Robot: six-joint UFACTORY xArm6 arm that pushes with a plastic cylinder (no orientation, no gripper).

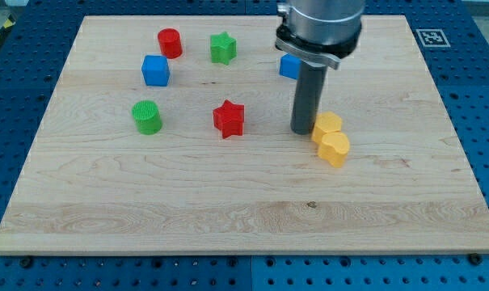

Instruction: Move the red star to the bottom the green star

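Observation:
The red star (pixel 229 119) lies on the wooden board (pixel 244 210), left of centre. The green star (pixel 223 48) lies near the view's top, almost straight above the red star and well apart from it. My tip (pixel 301 130) rests on the board to the right of the red star, with a gap between them. It stands just left of two yellow blocks (pixel 330 138), very close to them.
A red cylinder (pixel 170 42) and a blue cube (pixel 156 70) lie at the upper left. A green cylinder (pixel 147 116) lies left of the red star. Another blue block (pixel 288 66) is partly hidden behind the rod.

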